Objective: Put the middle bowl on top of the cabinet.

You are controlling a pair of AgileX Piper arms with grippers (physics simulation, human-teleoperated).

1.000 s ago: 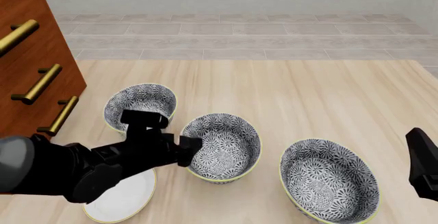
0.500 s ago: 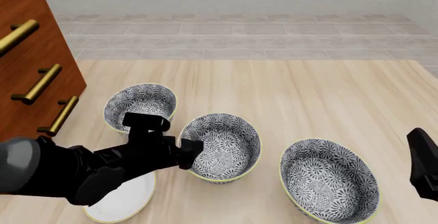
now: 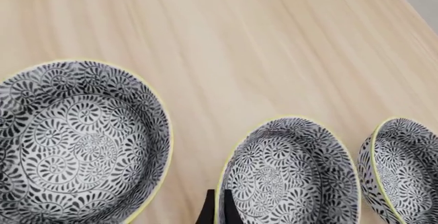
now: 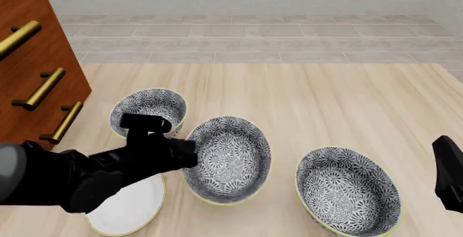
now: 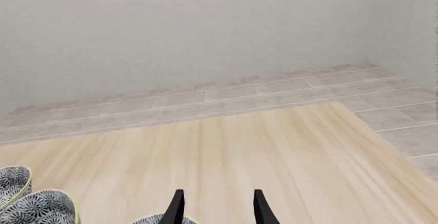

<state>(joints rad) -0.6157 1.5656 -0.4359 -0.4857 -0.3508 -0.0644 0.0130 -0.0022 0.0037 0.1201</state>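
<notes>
The middle bowl (image 4: 230,160), floral dark grey and white with a yellowish rim, hangs tilted just above the table. My left gripper (image 4: 190,154) is shut on its left rim. In the left wrist view its fingertips (image 3: 208,215) straddle the rim of that bowl (image 3: 291,175). The reddish-brown cabinet (image 4: 36,58) with brass handles stands at the far left; its top edge barely shows. My right gripper (image 5: 217,208) is open and holds nothing. Its dark body (image 4: 448,174) sits at the right edge of the front view.
An identical bowl (image 4: 148,107) sits behind the left gripper near the cabinet. Another (image 4: 347,191) sits at the front right. A flat white plate (image 4: 130,210) lies under my left arm. Bare wood stretches across the far half of the table (image 4: 304,90).
My left gripper has raised the middle bowl off the table and tipped it, shifting it slightly left. The right arm has not moved.
</notes>
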